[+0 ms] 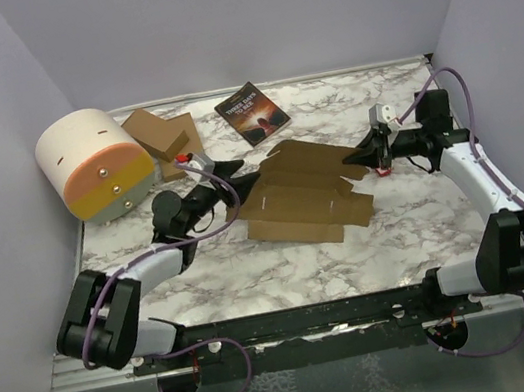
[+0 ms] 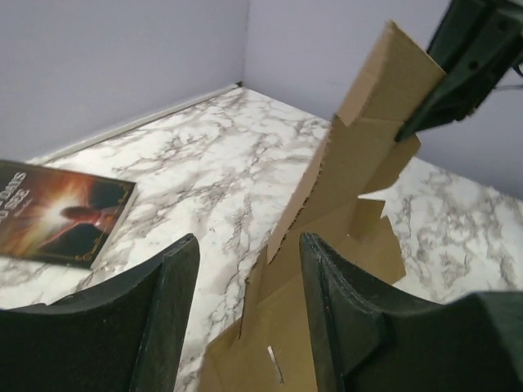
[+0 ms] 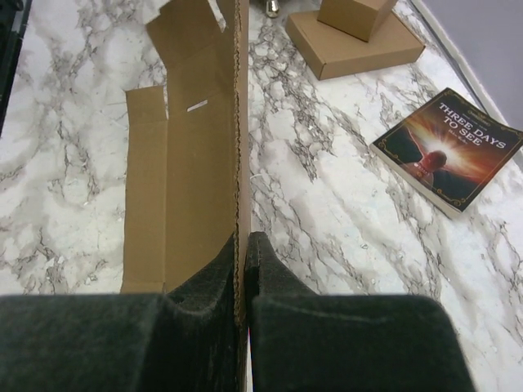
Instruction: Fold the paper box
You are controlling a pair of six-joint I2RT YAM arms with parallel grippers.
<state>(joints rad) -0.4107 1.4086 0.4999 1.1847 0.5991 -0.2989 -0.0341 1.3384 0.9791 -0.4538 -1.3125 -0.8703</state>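
The left pincer [image 1: 237, 169] is nearer than the book [image 1: 253, 113] and a bit to its left. Its two fingers stand apart and nothing is held between them. The right pincer [image 3: 243, 238] is nearer than the book too, off to its right. It is pinched tight on the thin edge of one long flap of the paper box [image 1: 302, 194], and that flap stands up.

The rest of the paper box lies flat on the worktop [image 1: 256, 278], just in front of the book. The box looks light and thin. Its panels look stiff, but it should bend easily at the creases. A hard pull could tear or crumple it. A good place to hold it is a flap edge close to a crease.
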